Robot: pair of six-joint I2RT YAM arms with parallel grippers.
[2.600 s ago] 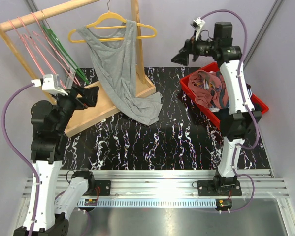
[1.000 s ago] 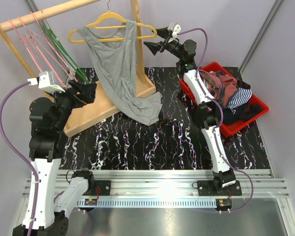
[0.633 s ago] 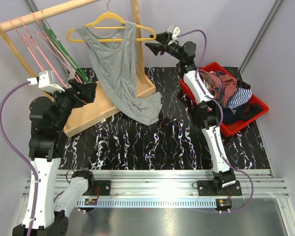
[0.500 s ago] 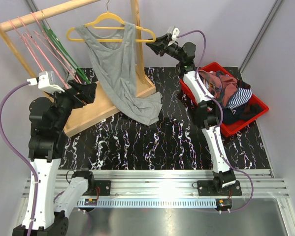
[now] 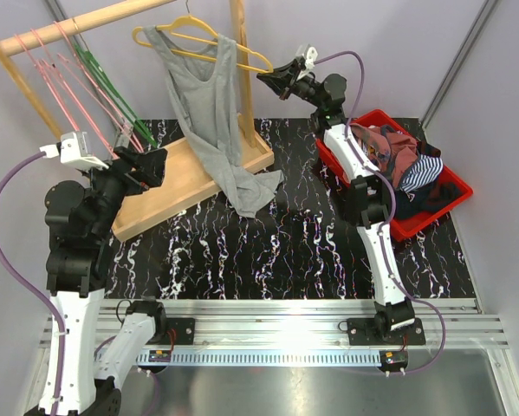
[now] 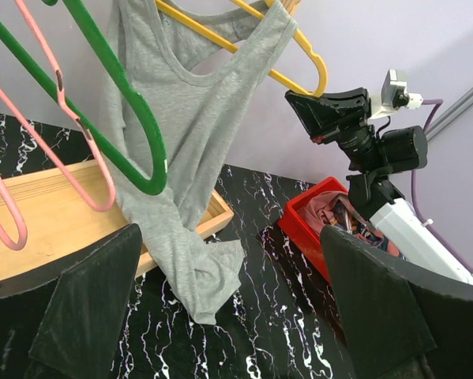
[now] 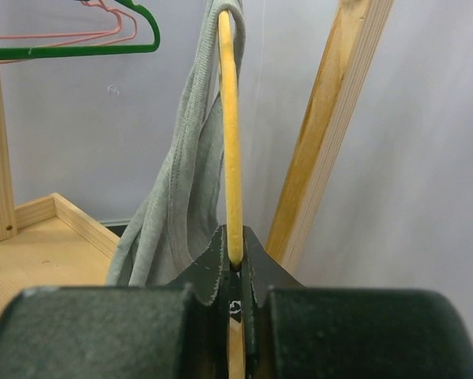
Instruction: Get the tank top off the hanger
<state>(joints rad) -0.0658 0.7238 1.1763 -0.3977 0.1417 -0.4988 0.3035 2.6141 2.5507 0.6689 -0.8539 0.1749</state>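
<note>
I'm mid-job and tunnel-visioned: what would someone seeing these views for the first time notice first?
First, the grey tank top draped over a tilted yellow hanger on the wooden rack, top centre of the overhead view. Next, the right tool shut on that hanger's end, and the red bin heaped with clothes at the right.
</note>
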